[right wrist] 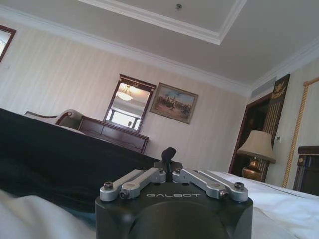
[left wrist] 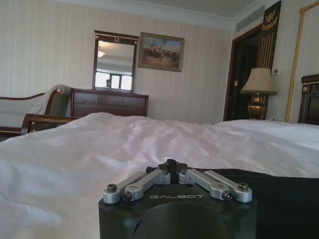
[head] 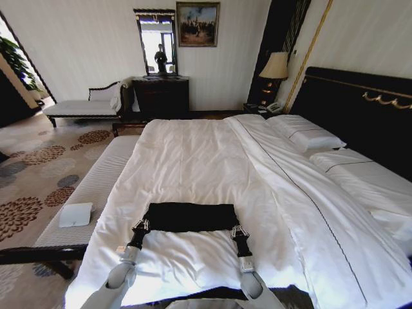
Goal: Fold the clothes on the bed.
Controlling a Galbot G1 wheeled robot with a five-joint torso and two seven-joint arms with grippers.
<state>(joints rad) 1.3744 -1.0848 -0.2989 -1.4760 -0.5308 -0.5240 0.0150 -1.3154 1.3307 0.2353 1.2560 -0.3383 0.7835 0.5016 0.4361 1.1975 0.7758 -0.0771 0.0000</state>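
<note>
My left tool (head: pixel 143 225) and right tool (head: pixel 237 229) are both pinched closed on the left and right ends of the black T-shirt (head: pixel 190 215). It lies as a folded band on the white bed (head: pixel 193 161).

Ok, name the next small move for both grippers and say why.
Probably open both together and let go of the shirt: the left gripper and right gripper look shut on the left and right ends of the black T-shirt, a flat band on the bed.
</note>
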